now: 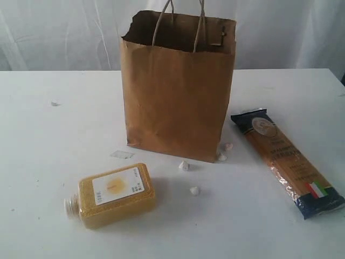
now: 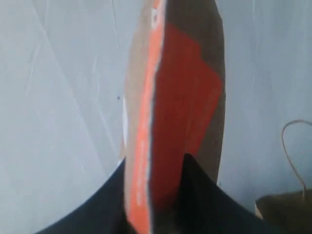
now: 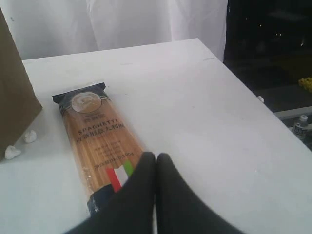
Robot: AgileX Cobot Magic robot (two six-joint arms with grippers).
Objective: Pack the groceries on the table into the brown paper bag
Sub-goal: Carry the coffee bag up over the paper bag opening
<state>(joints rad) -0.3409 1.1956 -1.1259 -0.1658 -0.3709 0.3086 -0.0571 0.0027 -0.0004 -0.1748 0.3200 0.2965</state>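
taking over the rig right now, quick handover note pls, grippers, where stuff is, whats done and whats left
Left gripper: shut on the brown pouch, held in the air, not yet in the brown paper bag.
Right gripper: shut, empty, to the near right of the flag end of the spaghetti packet.
Yellow grain bottle lies on its side on the table in front of the bag; the spaghetti lies flat beside the bag.
Done: cannot tell, the bag's inside is hidden.
Left: pouch, bottle, spaghetti.

White table (image 1: 48, 178): paper bag (image 1: 175, 102) upright; grain bottle (image 1: 114, 194) on side; spaghetti packet (image 1: 285, 162) flat; crumbs (image 1: 184, 165).
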